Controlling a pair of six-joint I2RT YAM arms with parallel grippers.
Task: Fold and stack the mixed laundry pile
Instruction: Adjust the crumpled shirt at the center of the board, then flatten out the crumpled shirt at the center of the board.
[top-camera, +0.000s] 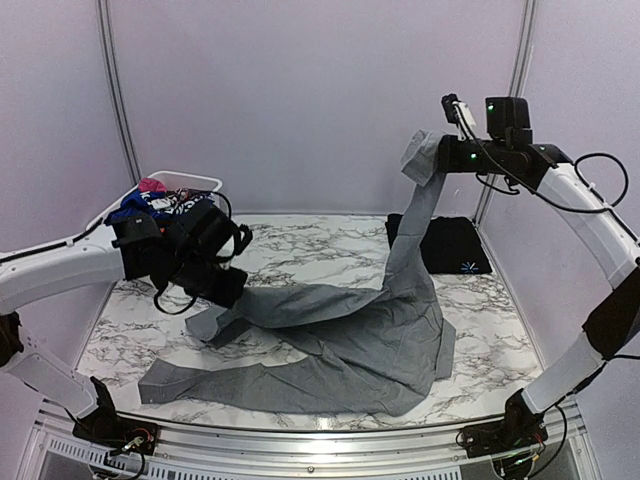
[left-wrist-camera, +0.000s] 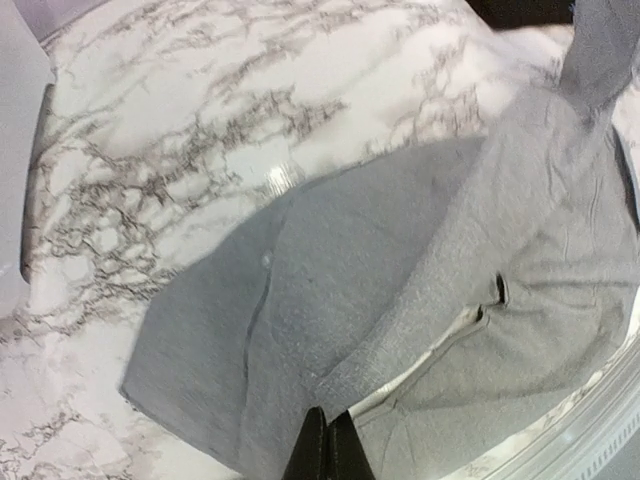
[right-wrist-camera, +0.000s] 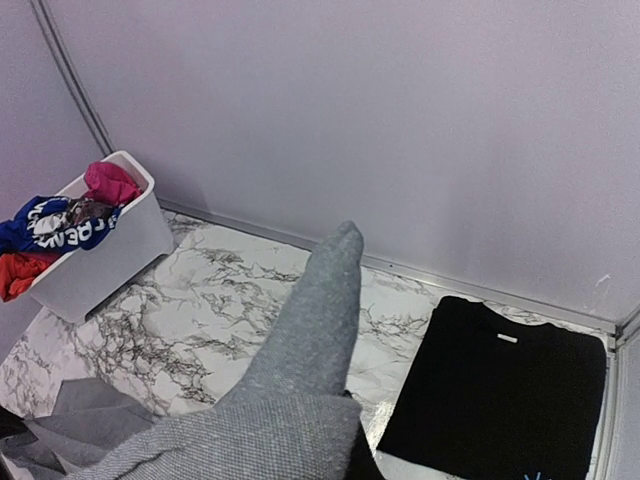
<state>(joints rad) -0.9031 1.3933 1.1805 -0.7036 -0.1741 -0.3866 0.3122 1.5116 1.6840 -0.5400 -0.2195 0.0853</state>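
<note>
Top external view: a grey garment (top-camera: 380, 340) lies spread across the middle and near part of the marble worktop (top-camera: 300, 245). One part of it is drawn up in a long strip toward the far right. The right jaws, raised high above the worktop, pinch the top of that strip. In the right wrist view the grey cloth drapes over them and hides the fingertips. The left jaws are held well above the worktop at the garment's left part, and the left wrist view shows them pressed together on a fold of the grey cloth. A black garment (top-camera: 450, 245) lies folded flat at the far right corner of the worktop, just behind the lifted strip. A white basket (top-camera: 195, 180) stands at the far left corner, holding a blue piece (top-camera: 130, 208), a pink piece (top-camera: 152, 185) and an orange-red piece (right-wrist-camera: 15, 270).
</note>
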